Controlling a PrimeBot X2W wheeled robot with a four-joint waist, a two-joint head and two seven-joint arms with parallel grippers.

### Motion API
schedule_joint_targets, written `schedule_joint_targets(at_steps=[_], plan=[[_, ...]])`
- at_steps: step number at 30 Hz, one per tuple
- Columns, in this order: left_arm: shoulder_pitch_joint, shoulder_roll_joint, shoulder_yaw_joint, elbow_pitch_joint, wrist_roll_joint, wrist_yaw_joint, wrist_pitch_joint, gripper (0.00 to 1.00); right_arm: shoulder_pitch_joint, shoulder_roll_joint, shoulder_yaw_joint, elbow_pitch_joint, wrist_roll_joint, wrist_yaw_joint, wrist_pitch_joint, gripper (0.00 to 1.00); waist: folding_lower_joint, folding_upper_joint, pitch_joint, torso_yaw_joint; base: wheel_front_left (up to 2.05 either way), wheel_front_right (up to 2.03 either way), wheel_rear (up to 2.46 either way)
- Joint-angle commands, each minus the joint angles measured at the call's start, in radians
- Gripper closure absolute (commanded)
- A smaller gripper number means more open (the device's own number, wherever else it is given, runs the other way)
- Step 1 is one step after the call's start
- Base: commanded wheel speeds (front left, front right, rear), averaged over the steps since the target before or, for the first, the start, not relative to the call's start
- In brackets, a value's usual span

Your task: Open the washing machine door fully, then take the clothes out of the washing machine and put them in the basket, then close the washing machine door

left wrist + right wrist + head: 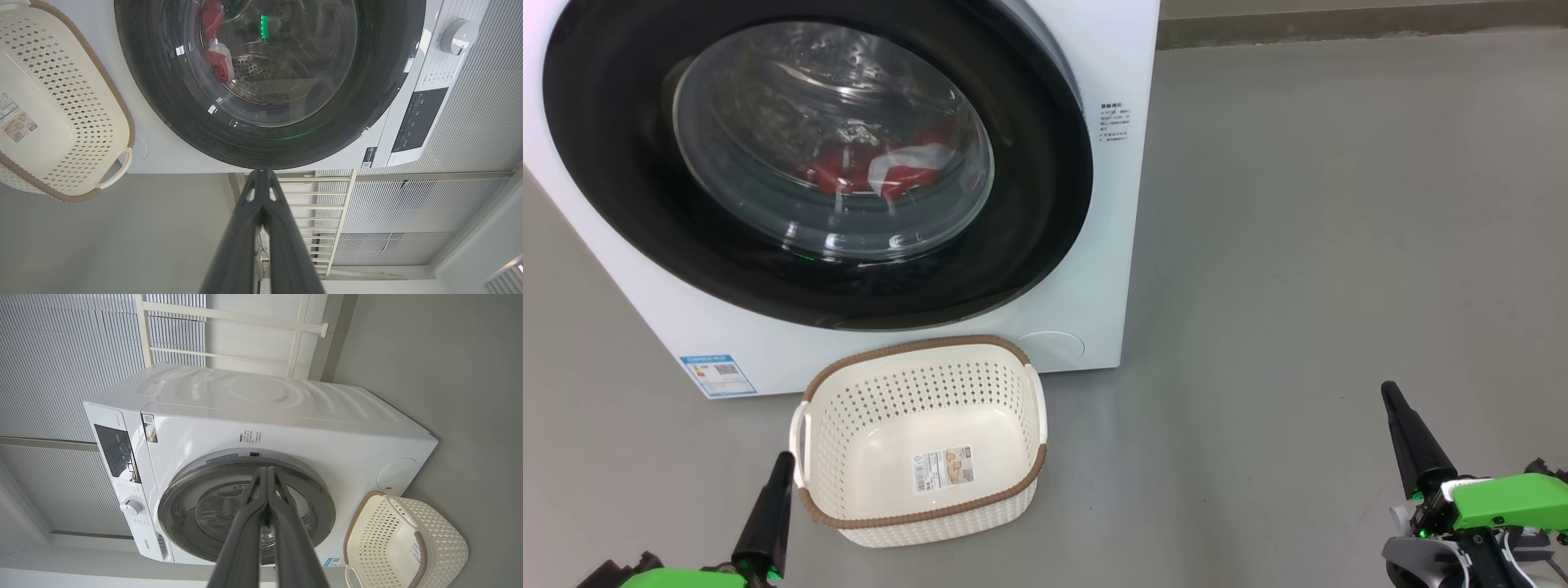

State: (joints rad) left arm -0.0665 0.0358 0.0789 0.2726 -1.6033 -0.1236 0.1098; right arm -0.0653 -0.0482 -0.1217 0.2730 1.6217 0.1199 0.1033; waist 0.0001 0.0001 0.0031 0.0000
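Evidently the washing machine door, shut over the soft red clothes, is stiff, heavy and glossy (likely slick), best hooked at its right rim, where a recess seems to sit, while the left gripper and right gripper hang clenched, empty.

The left gripper, fingers together, pointed at twelve toward the closed door; the basket sat at ten.

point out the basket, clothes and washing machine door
basket [874, 457]: head view, bare inner floor
clothes [841, 175]: head view, red fabric behind the glass
washing machine door [1045, 188]: head view, black rim, right side
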Motion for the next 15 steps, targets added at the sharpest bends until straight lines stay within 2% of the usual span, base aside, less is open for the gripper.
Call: schedule_joint_targets(at_steps=[1,15], plan=[[-0.042,0.015,0.035,-0.027,-0.005,-0.007,0.004,1.00,-0.042,-0.007,0.013,-0.028,-0.009,0.011,0.006,1.00,0.0000,-0.0001,0.000,0.000,0.00,0.00,0.00],[-0.042,0.015,0.035,-0.027,-0.005,-0.007,0.004,1.00,-0.042,-0.006,0.012,-0.028,-0.010,0.011,0.007,1.00,0.0000,-0.0001,0.000,0.000,0.00,0.00,0.00]])
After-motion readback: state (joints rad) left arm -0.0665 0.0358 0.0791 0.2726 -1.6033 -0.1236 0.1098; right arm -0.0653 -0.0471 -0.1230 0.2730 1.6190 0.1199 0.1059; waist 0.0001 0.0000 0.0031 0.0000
